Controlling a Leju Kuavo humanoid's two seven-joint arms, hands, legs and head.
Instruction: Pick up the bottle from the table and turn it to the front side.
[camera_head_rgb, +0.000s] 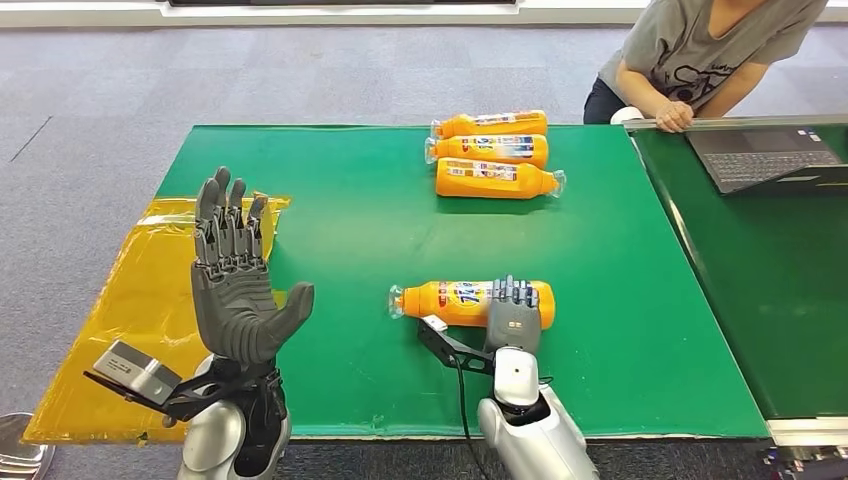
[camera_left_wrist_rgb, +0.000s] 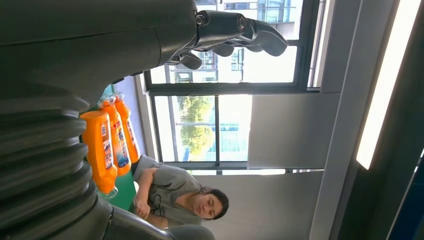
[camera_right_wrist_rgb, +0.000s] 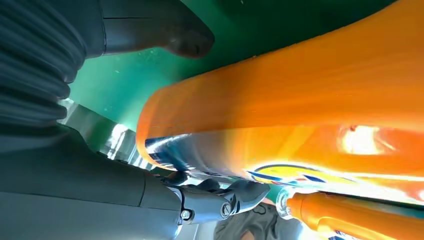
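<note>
Lower centre of frame: bottle (camera_head_rgb: 470, 303) lying on counter (camera_head_rgb: 620, 330).
Right hand (camera_head_rgb: 514, 314): fingers open over bottle (unlifted).
Left hand (camera_head_rgb: 237, 285): spread, empty.
Remaining: grip, lift, turn.

Left hand (camera_left_wrist_rgb: 235, 35) spread; three bottles (camera_left_wrist_rgb: 112, 140), seated person (camera_left_wrist_rgb: 175, 197).

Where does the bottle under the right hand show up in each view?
Head view: the bottle lies on its side near the green table's front, the right hand on it.
Left wrist view: I cannot find it.
Right wrist view: orange body across the frame.
Shared landmark: the three far bottles.
</note>
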